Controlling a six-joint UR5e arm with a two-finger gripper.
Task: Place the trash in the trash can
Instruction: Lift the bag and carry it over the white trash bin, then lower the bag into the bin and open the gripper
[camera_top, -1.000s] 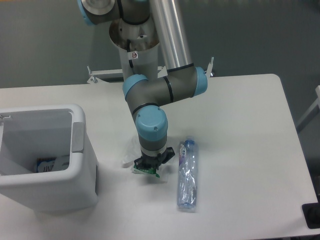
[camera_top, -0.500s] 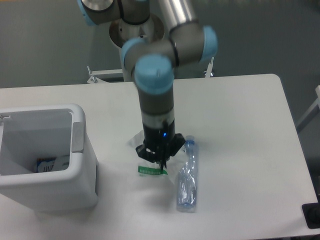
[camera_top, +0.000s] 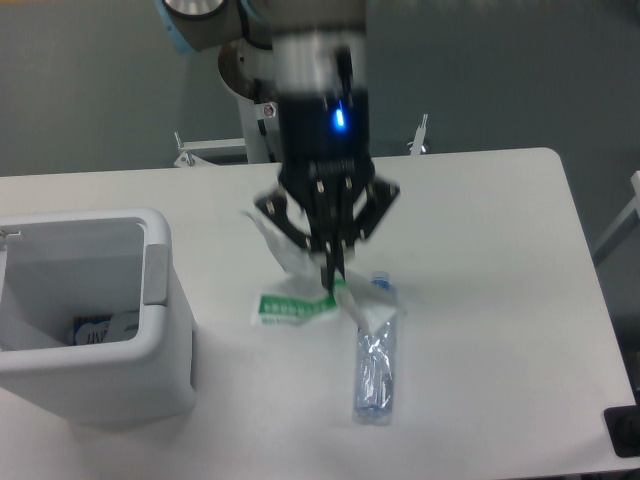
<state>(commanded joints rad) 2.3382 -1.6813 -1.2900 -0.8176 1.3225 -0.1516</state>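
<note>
Gripper (camera_top: 334, 275) closed on the upper edge of the crumpled wrapper (camera_top: 298, 300), which hangs from the fingertips above the white tabletop (camera_top: 480, 220); crushed bottle (camera_top: 376, 355) lying flat just to the right; trash can (camera_top: 100, 330) at the left edge, open-topped, with some printed item already at its bottom. For a sound transfer the thin film, pinched at one edge only, is best carried high enough for its dangling tail to pass the thick rim, and released over the middle of the opening, since light plastic tends to drift or cling. Wrapper: limp, creased, translucent white film with a green printed strip. Bottle: clear, flattened, ridged, bluish cap. Trash can: rigid, smooth, rounded corners, grey side tab
</note>
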